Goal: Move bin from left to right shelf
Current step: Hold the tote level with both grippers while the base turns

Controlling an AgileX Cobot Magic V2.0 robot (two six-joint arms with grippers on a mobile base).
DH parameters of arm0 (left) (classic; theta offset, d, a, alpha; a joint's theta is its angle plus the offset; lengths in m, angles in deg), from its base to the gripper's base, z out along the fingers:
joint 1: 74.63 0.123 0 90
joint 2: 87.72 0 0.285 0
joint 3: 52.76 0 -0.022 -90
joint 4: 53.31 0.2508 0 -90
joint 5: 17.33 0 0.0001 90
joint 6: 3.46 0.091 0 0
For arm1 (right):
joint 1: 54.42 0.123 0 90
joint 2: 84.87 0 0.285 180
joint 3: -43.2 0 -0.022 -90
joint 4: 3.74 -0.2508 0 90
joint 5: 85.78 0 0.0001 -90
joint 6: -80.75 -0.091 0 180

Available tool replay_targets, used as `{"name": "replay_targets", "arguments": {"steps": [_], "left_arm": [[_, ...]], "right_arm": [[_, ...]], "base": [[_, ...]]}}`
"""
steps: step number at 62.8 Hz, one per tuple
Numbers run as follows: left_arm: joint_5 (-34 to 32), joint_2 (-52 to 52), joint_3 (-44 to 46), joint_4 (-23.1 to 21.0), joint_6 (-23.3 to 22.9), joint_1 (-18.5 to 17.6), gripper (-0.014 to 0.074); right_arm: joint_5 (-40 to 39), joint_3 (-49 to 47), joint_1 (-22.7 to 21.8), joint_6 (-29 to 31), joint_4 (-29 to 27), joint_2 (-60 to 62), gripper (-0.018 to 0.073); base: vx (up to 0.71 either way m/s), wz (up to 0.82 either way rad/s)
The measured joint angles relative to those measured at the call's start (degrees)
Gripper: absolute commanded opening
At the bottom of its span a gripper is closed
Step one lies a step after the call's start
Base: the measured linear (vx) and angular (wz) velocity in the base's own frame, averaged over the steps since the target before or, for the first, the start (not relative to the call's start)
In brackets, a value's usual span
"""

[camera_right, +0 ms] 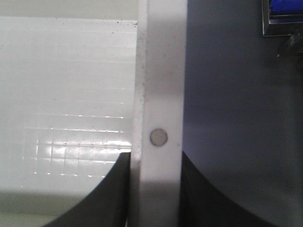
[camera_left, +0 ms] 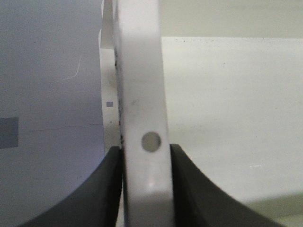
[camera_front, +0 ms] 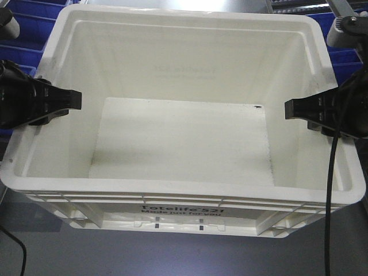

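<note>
Gripping the white Totelife bin (camera_front: 172,192) by its two side rims, we have it straight ahead of us, open top up, the printed side nearest the front camera. Our left gripper (camera_front: 64,101) is clamped on the left rim: in the wrist view one black finger (camera_left: 102,198) presses the outer face and the other presses the inner face, just below a small round hole (camera_left: 151,141). Our right gripper (camera_front: 299,108) is clamped the same way on the right rim, its fingers (camera_right: 111,198) touching both faces. We cannot tell whether the bin rests on the grey surface (camera_front: 172,256) or hangs above it. Smaller blue bins (camera_front: 26,17) sit behind, and a black cable (camera_front: 329,190) hangs beside the right gripper.
</note>
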Motion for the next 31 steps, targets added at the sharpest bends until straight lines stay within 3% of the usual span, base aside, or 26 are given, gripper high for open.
{"name": "replay_targets", "arguments": {"steps": [31], "left_arm": [[0.0,0.0,0.0,-0.04,0.0,0.0,0.0038]], "right_arm": [[0.13,0.0,0.0,0.0,0.0,0.0,-0.0004]], "base": [[0.21,-0.14]]}}
